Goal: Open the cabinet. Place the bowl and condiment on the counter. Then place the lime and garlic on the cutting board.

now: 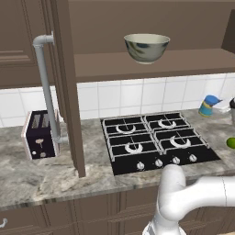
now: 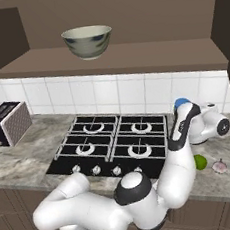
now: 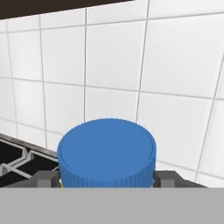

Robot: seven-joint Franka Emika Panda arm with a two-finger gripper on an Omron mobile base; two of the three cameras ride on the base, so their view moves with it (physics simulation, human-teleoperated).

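The cabinet stands open, its door edge-on with a grey bar handle. On its shelf sits the grey-green bowl. The condiment, a blue-lidded jar, is low at the counter by the tiled wall, right of the stove. My gripper is shut on it, one dark finger against each side of the lid. I cannot tell whether the jar touches the stone. The lime and the garlic lie on the counter's right. The cutting board is out of view.
A black four-burner stove fills the counter's middle. A dark toaster stands at the left. The open door hangs over the counter between toaster and stove. My arm bends over the stove's right front corner.
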